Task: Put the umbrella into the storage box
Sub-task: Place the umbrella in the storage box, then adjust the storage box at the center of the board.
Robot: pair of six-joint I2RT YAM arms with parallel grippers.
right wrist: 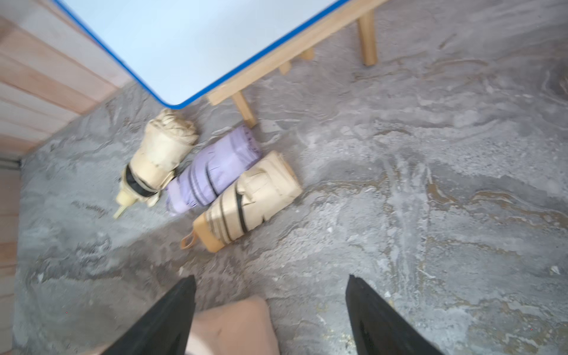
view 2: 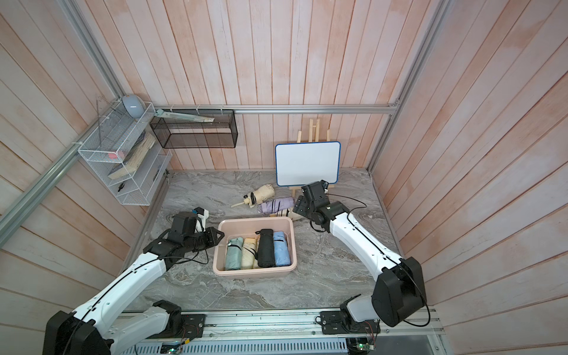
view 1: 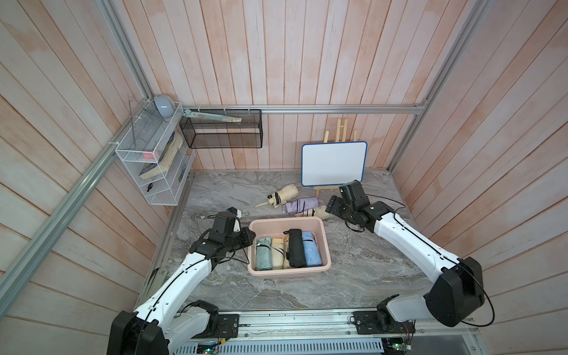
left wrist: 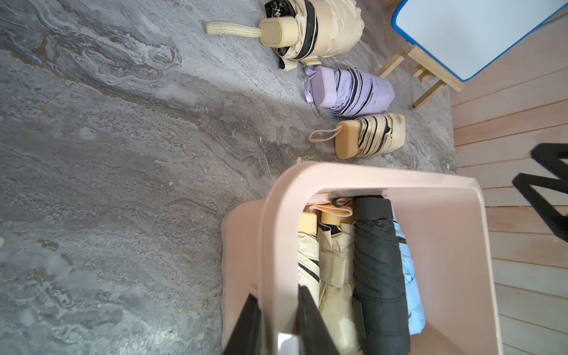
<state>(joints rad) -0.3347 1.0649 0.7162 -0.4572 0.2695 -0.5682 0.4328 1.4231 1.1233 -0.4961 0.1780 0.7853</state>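
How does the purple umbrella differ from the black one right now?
The purple umbrella lies on the table behind the storage box; the black umbrella is already inside it. The purple one lies crosswise, with dark stripes showing in its folds. The black one lies front to back and is plain. Both are folded shut.

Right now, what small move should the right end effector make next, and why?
Likely lower the open, empty right end effector onto the tan black-striped folded umbrella: it lies outside, nearest the pale pink plastic storage box, whose rim the left end effector clamps.
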